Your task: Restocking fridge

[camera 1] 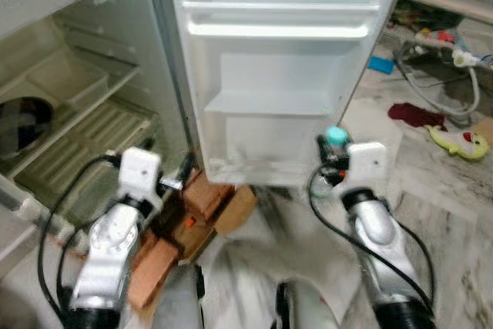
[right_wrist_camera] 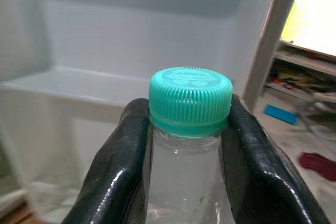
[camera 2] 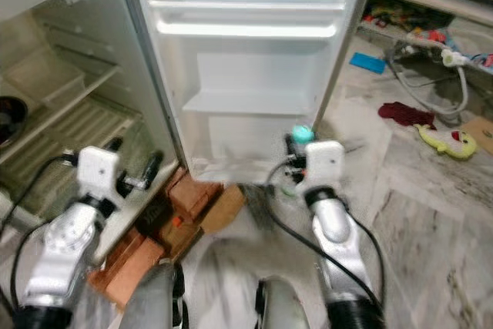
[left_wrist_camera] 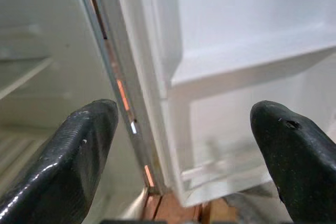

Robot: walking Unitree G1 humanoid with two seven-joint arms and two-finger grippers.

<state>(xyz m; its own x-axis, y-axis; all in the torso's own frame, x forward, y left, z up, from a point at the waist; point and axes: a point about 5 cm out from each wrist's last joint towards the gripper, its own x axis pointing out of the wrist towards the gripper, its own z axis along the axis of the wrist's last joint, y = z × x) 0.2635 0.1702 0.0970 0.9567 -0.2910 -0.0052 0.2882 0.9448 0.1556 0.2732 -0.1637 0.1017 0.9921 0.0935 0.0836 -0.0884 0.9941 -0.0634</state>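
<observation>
Fridge door shelves (camera 1: 281, 30) bare; your right gripper (right_wrist_camera: 185, 145) pinches clear bottle (right_wrist_camera: 188, 129) at neck, likely light, slick plastic; left gripper (left_wrist_camera: 181, 145) wide open, empty.

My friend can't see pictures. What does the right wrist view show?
Two black fingers of the right end effector pinch the neck of a clear bottle with a teal cap. Behind it is the white fridge door with its shelf.
</observation>
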